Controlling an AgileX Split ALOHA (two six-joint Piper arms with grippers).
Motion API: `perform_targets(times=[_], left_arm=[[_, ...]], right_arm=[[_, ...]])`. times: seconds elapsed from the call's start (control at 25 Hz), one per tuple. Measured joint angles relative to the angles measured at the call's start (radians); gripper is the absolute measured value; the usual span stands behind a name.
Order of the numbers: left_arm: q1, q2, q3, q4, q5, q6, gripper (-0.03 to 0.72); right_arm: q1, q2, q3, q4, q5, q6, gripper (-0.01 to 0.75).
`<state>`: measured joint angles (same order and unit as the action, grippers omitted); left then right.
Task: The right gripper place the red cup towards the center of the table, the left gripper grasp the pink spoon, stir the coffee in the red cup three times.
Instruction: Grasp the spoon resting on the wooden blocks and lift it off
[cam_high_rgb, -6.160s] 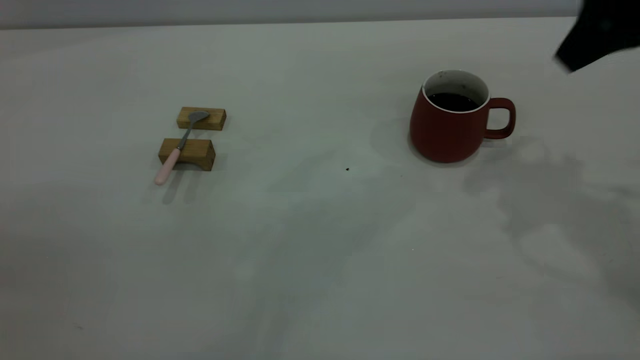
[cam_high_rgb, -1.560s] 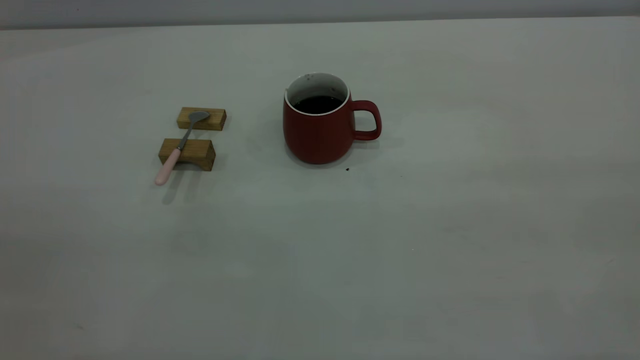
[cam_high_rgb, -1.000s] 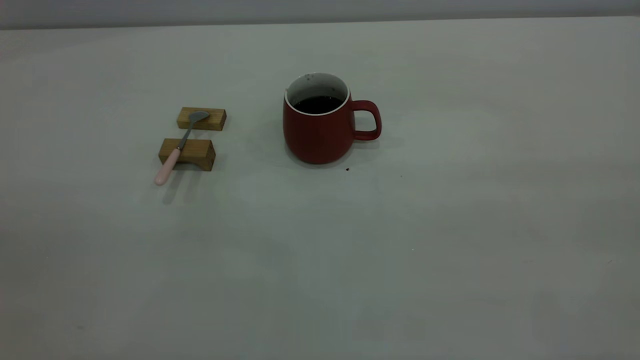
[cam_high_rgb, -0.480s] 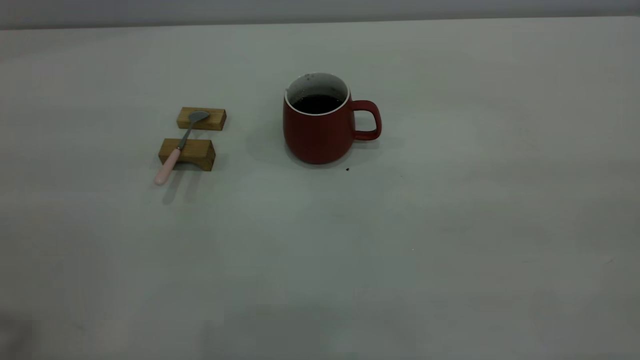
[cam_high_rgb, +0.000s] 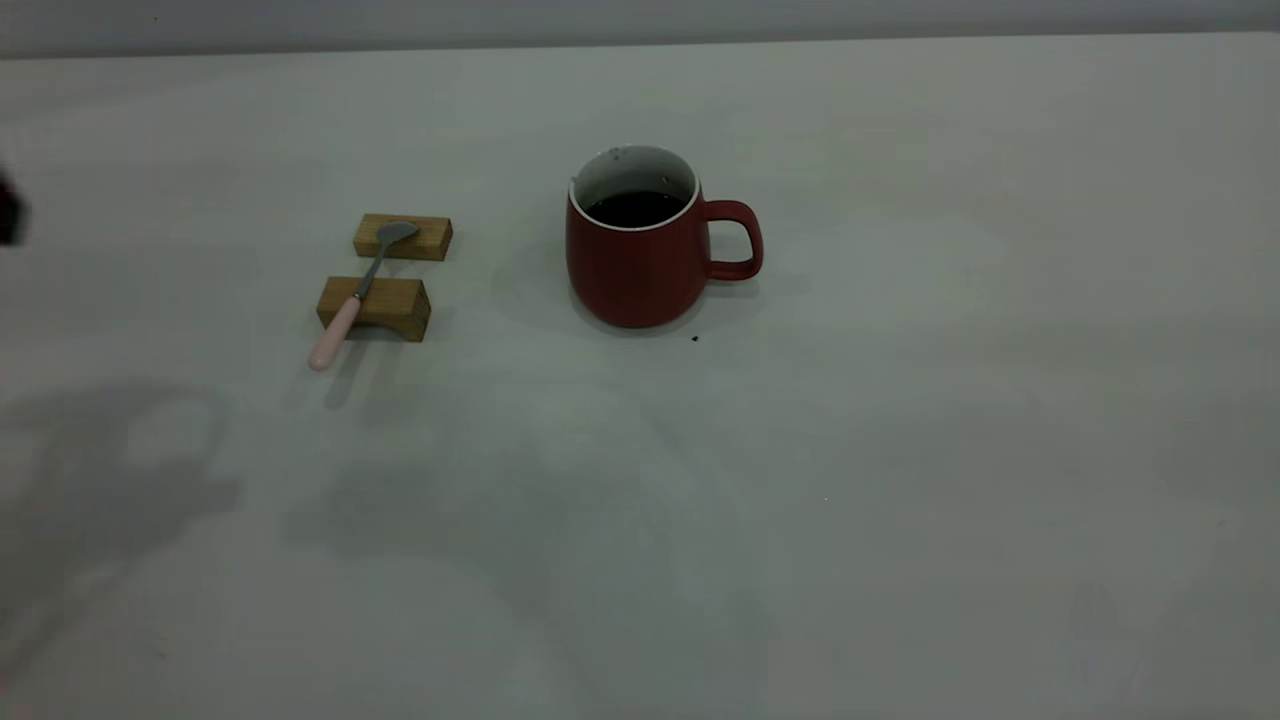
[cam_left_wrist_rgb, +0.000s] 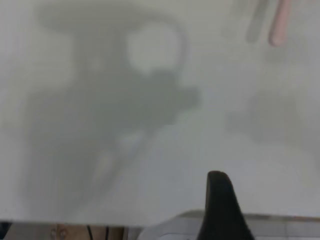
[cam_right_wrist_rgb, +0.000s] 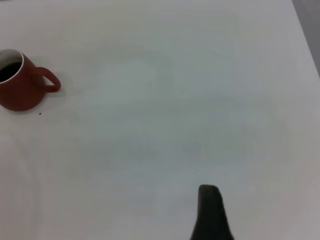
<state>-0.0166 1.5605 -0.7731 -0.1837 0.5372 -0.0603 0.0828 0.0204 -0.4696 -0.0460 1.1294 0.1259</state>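
Exterior view: the red cup (cam_high_rgb: 640, 255) stands upright near the middle of the table (cam_high_rgb: 900, 450), handle toward the right arm's side, coffee (cam_high_rgb: 634, 208) inside. Well apart on the left arm's side, the pink spoon (cam_high_rgb: 355, 296) lies across two wooden blocks (cam_high_rgb: 385, 277) (pink handle overhanging the nearer one). A dark sliver of the left gripper (cam_high_rgb: 9, 212) shows at the edge.

Left wrist view: one black fingertip (cam_left_wrist_rgb: 220, 205) above the table; spread or pressed together, I cannot tell.

Right wrist view: the right gripper's single visible fingertip (cam_right_wrist_rgb: 210, 212) sits far from the cup; its state I cannot tell.
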Motion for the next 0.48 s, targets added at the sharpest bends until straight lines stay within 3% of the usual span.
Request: perform_targets(times=[0.24, 0.48], left_arm=[[-0.108, 0.276, -0.178, 0.000, -0.046, 0.000, 0.541], [-0.144, 0.437, -0.291, -0.001, -0.072, 0.011, 0.541]], right_arm=[[0.000, 0.000, 0.000, 0.000, 0.000, 0.000, 0.592], [0.000, 0.000, 0.000, 0.000, 0.000, 0.000, 0.592]])
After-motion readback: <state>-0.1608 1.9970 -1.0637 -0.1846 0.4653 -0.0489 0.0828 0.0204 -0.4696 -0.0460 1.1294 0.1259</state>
